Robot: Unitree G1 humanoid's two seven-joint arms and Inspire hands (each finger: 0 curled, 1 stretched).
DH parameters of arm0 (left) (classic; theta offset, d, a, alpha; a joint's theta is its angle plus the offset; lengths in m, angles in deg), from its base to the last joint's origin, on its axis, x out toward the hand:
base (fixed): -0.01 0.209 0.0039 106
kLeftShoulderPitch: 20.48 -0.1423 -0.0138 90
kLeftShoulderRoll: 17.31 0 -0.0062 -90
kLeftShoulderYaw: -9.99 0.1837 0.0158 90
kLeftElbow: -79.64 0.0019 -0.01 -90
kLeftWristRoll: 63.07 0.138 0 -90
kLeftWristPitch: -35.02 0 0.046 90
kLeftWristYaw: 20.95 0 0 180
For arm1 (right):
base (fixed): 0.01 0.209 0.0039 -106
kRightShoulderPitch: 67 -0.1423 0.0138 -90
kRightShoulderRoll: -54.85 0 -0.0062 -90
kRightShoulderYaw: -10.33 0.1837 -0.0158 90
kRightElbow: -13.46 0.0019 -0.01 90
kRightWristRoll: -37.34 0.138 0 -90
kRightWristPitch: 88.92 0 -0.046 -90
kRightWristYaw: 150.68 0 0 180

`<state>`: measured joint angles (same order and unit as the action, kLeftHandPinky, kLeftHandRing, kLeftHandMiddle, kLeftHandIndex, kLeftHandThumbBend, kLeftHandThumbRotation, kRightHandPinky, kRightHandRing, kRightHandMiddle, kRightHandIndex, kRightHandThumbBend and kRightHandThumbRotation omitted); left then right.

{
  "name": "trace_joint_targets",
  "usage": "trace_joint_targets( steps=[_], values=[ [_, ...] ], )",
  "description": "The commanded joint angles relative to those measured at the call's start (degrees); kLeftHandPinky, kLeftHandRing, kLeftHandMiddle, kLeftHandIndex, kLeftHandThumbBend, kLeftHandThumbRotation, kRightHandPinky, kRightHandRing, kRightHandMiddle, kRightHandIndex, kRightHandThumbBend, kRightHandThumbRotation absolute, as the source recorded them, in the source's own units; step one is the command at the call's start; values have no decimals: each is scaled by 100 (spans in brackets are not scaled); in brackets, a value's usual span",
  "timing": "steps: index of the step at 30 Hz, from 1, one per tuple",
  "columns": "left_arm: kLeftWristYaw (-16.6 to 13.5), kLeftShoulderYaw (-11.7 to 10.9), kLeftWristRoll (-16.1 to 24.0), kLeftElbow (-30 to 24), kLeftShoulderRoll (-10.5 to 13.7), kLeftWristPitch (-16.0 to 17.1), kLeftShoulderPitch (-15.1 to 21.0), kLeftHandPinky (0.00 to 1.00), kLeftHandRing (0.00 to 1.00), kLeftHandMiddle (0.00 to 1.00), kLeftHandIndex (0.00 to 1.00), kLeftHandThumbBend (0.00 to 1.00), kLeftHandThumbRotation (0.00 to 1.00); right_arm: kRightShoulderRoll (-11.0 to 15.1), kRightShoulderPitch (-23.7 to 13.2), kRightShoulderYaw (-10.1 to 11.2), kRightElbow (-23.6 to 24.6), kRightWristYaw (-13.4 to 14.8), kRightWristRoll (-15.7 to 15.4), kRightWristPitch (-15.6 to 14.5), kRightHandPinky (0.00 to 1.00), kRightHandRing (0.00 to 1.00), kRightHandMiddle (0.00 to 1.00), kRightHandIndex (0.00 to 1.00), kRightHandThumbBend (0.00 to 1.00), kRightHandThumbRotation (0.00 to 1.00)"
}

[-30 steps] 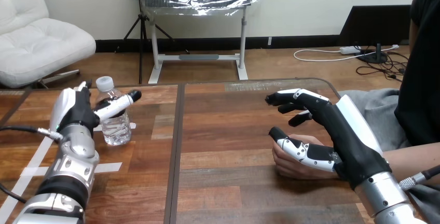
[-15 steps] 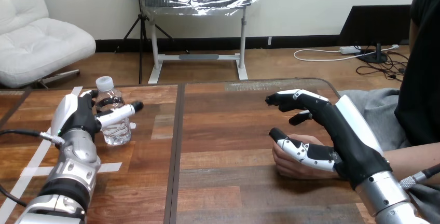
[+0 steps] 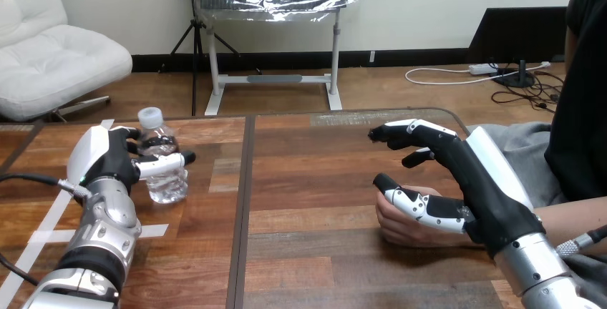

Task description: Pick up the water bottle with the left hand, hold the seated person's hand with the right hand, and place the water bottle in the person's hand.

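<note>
Left hand (image 3: 111,160): closed round the clear water bottle (image 3: 166,182), fingers wrapped behind its upper body and thumb laid across the front below the shoulder. The bottle stands on the left part of the wooden table (image 3: 315,173), leaning slightly, its white cap (image 3: 149,116) above the fingers. Whether its base bears on the table or is just clear of it cannot be determined. Strips of white tape (image 3: 44,236) lie on the table beside the left forearm.

Right hand (image 3: 478,189): on the right part of the table, well apart from the bottle. Its fingers reach to the left, gently curved, and spread away from the thumb; they grip nothing. The thumb lies across the top of the person's hand (image 3: 396,226), which rests on the table as a loose fist below the robot's palm (contact between thumb and knuckles appears likely but cannot be confirmed). The fingers stand above the person's hand and clear of it.
</note>
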<state>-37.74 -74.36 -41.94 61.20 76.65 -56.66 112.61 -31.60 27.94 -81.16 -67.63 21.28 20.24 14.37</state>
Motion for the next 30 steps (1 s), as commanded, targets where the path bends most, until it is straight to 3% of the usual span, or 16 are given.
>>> trace_joint_targets(
  steps=[1, 10, 21, 30],
  values=[
    [-55, 204, 182, 4, 63, 19, 527, 54, 62, 67, 69, 76, 28, 111, -241, 149, 207, 75, -51, 92, 64, 75, 75, 70, 46, 0],
    [-136, 195, 98, -12, 1, 33, 466, 54, 60, 65, 65, 71, 19, 158, -224, 140, 239, 57, -44, 43, 63, 74, 75, 69, 46, 0],
    [-238, 87, -59, 3, -79, 72, 412, 52, 59, 63, 63, 68, 15, 173, -199, 165, 271, 55, -64, 38, 63, 73, 74, 68, 46, 0],
    [-678, 159, 23, 10, -141, 235, 338, 46, 53, 57, 57, 66, 3, 174, -189, 187, 249, 54, -10, 91, 62, 72, 74, 68, 47, 0]
  ],
)
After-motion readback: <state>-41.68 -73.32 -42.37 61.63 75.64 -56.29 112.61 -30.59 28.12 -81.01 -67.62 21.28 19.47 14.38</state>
